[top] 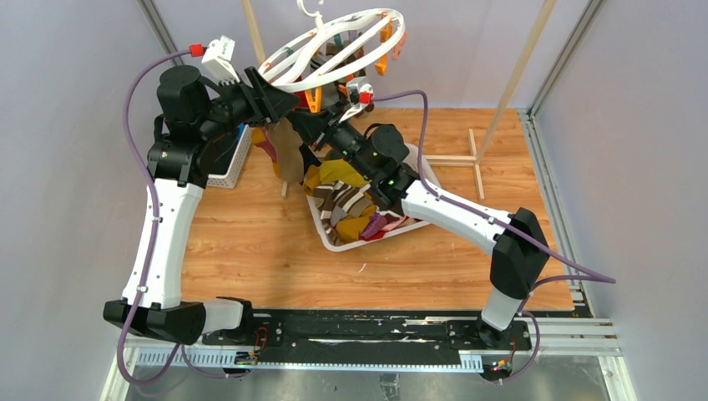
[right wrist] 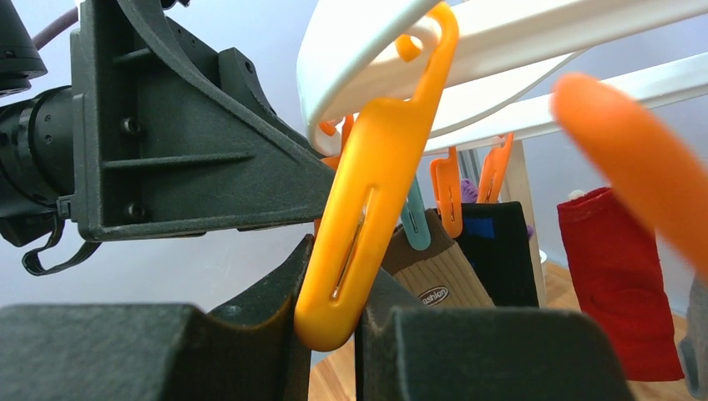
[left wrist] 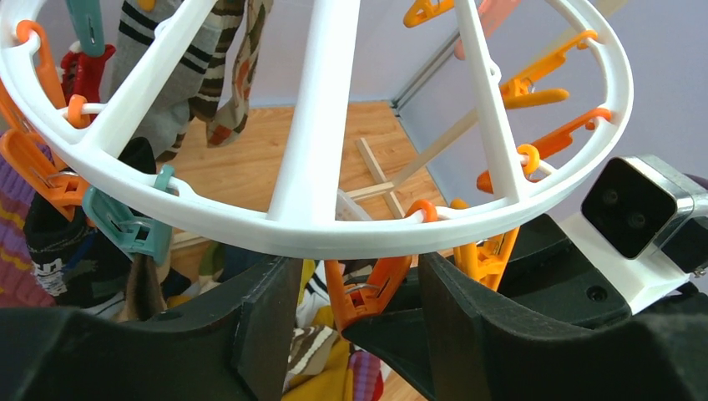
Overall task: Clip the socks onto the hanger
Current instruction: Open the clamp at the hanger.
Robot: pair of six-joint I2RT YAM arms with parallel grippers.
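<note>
The white round hanger (top: 334, 46) hangs at the back centre with orange clips. Several socks hang from it: a brown one (top: 288, 150), and in the right wrist view a tan one (right wrist: 434, 267), a black one (right wrist: 497, 251) and a red one (right wrist: 614, 284). More socks (top: 355, 209) lie piled in a white basket. My left gripper (top: 284, 98) is open, its jaws wide apart just under the hanger rim (left wrist: 334, 230), with an orange clip (left wrist: 367, 288) between them. My right gripper (top: 311, 117) is shut on a yellow-orange clip (right wrist: 367, 225) that hangs from the rim.
The white basket (top: 321, 225) stands mid-table under the right arm. A white lattice basket (top: 234, 163) stands behind the left arm. A wooden stand (top: 472, 159) rises at the back right. Grey walls close both sides.
</note>
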